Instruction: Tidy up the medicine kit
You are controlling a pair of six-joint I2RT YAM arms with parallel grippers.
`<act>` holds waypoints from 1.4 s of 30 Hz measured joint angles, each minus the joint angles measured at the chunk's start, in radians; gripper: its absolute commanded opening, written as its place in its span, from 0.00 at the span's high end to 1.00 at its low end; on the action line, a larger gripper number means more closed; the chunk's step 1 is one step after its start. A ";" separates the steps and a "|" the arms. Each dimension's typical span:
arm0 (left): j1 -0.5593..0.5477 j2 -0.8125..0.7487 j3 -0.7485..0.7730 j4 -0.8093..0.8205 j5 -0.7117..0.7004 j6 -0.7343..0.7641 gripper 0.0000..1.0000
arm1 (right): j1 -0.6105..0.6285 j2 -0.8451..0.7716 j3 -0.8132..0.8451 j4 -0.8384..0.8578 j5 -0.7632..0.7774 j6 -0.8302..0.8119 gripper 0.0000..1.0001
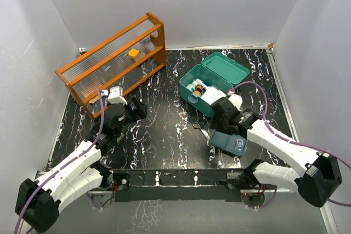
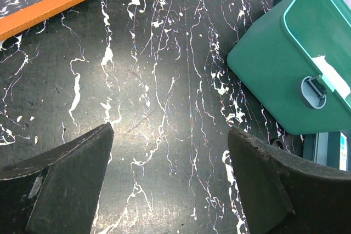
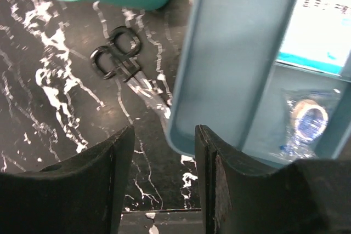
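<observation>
We see the medicine kit standing open toward the back right of the table, lid tipped back and small bottles inside. Just in front of it lies the blue-grey tray, with scissors on the table to its left. The right gripper hangs at the tray's corner, fingers apart and holding nothing, while the left gripper, spread wide, hovers above bare table near the orange rack.

White walls enclose a black marbled table.
</observation>
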 measured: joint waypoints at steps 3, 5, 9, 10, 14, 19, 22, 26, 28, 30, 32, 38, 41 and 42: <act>0.000 0.000 0.000 0.000 0.000 0.000 0.15 | 0.061 0.012 -0.003 0.059 -0.013 -0.034 0.51; 0.000 0.000 0.000 0.000 0.000 0.000 0.15 | 0.093 0.031 -0.012 0.117 -0.032 -0.080 0.50; 0.000 0.001 0.004 0.000 0.000 0.002 0.15 | 0.179 0.117 -0.023 0.207 -0.055 -0.175 0.47; 0.000 0.001 0.005 0.000 0.000 0.002 0.15 | 0.198 0.149 -0.023 0.223 -0.056 -0.196 0.46; 0.000 0.000 0.005 0.000 0.000 0.001 0.15 | 0.209 0.220 -0.023 0.252 -0.043 -0.247 0.44; 0.000 0.000 0.005 -0.001 0.003 0.001 0.15 | 0.209 0.277 -0.023 0.310 -0.003 -0.276 0.52; 0.000 0.005 0.006 -0.001 0.007 0.002 0.15 | 0.209 0.338 -0.019 0.332 0.021 -0.275 0.53; 0.000 0.010 0.008 -0.002 0.008 0.004 0.15 | 0.208 0.401 -0.019 0.332 0.048 -0.276 0.51; 0.000 0.010 0.008 -0.002 0.009 0.004 0.15 | 0.208 0.404 -0.019 0.331 0.055 -0.275 0.49; 0.000 0.010 0.008 -0.002 0.010 0.004 0.15 | 0.205 0.404 -0.019 0.332 0.057 -0.275 0.49; 0.000 0.013 0.008 -0.002 0.010 0.004 0.15 | 0.196 0.404 -0.019 0.334 0.044 -0.277 0.49; 0.000 0.022 0.008 -0.002 0.011 0.005 0.15 | 0.163 0.412 -0.016 0.395 -0.078 -0.298 0.64; 0.000 0.022 0.009 -0.002 0.013 0.005 0.15 | 0.161 0.426 -0.001 0.418 -0.114 -0.298 0.69; 0.000 0.022 0.010 -0.002 0.014 0.005 0.15 | 0.161 0.435 0.008 0.420 -0.118 -0.298 0.69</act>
